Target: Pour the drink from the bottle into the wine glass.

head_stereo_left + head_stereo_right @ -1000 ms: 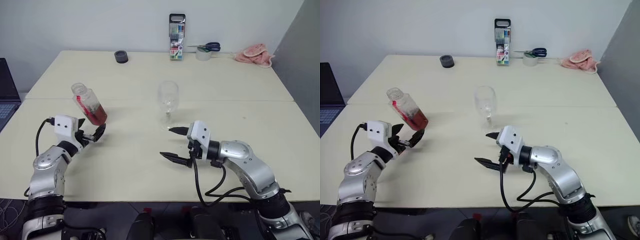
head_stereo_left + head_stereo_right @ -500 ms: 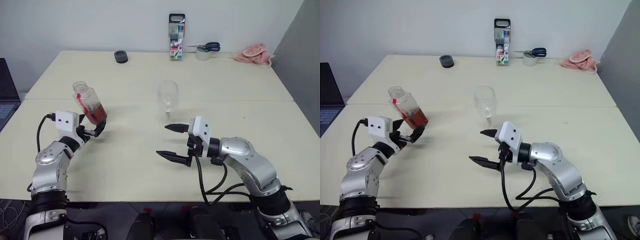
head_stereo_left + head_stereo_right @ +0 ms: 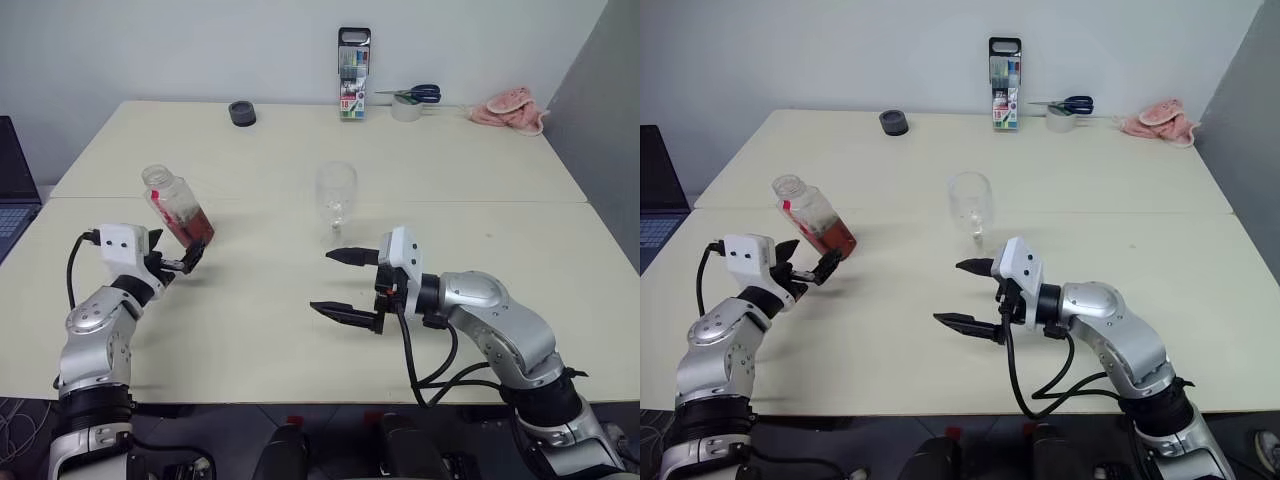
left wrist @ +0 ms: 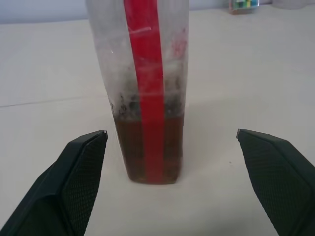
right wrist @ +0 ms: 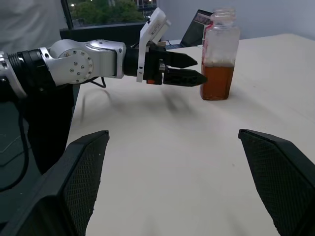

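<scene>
Bottle [image 3: 178, 209] stands uncapped on the table [image 3: 250, 330], just ahead of the left gripper [image 3: 802, 265], whose fingers are spread wide and not touching it. Left wrist view puts the bottle squarely between the two fingertips [image 4: 83, 147] but further out, with bare table visible under its base; red label strip faces the camera and the drink [image 4: 133, 147] fills only the lower part. Head views make the bottle look leaning, but right wrist view shows it upright, with the left gripper's tips just short of its side. Right gripper [image 3: 345, 283] is also released, jaws wide, pointing across toward the left arm, holding nothing. Wine glass [image 3: 337, 200] stands just beyond the right gripper's far finger, apart from it, bowl looks empty. Head views also show, well behind both grippers, a marker case [image 3: 353, 73], scissors [image 3: 412, 94] on a tape roll, a pink cloth [image 3: 508, 108].
</scene>
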